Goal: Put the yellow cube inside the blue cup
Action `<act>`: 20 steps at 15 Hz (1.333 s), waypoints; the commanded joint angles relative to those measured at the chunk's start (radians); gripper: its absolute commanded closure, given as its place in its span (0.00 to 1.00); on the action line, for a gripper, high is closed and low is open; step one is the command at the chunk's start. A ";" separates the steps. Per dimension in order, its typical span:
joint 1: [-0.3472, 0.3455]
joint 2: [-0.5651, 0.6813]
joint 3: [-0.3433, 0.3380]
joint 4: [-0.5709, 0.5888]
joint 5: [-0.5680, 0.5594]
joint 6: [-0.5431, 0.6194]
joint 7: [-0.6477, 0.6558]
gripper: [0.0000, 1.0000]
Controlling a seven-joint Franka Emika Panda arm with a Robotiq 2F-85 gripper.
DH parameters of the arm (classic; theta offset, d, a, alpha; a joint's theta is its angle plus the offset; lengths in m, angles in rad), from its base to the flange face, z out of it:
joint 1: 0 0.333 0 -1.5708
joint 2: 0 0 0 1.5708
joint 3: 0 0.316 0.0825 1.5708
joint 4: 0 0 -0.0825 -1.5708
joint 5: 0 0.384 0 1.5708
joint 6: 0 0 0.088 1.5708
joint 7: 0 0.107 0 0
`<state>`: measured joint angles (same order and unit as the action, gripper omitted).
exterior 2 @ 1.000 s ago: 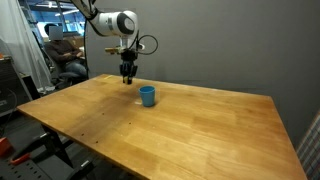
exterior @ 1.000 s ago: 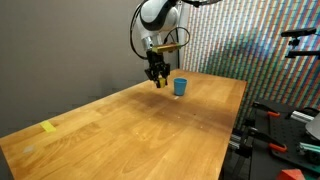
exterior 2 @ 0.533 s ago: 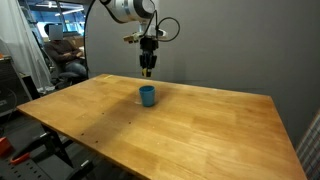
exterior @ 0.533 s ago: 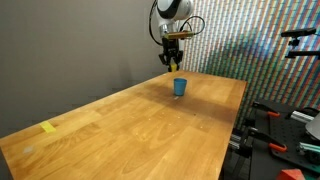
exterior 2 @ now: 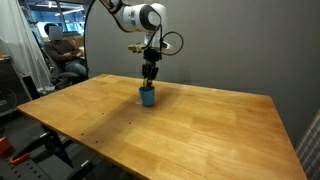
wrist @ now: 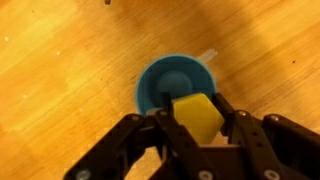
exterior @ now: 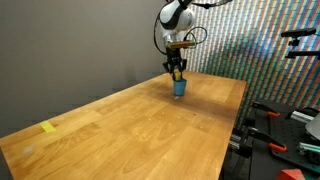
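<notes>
Above the blue cup (wrist: 172,80), claw (wrist: 197,128) pinches yellow cube (wrist: 198,113), prob. w/o touching.

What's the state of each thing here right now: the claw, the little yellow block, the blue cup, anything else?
gripper: shut on the yellow cube, just above the blue cup.
yellow cube: held in the air over the cup's mouth, not yet inside.
blue cup: upright on the table, empty.
yellow tape patch: flat on the table, far from the cup.

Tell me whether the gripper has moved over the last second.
Yes. The gripper, shut on the yellow cube, shifted sideways from beside the blue cup to directly above it.
</notes>
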<state>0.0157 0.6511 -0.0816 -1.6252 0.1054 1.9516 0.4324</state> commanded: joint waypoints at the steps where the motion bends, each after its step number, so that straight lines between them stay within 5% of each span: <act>1: -0.004 0.004 0.002 0.006 0.030 -0.009 0.021 0.81; 15: -0.013 -0.145 -0.006 -0.240 0.106 0.157 0.036 0.81; 16: -0.013 -0.153 -0.006 -0.255 0.109 0.172 0.039 0.31; 20: -0.010 -0.179 -0.017 -0.303 0.097 0.206 0.061 0.08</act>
<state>0.0057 0.5287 -0.0901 -1.8566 0.1910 2.1132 0.4782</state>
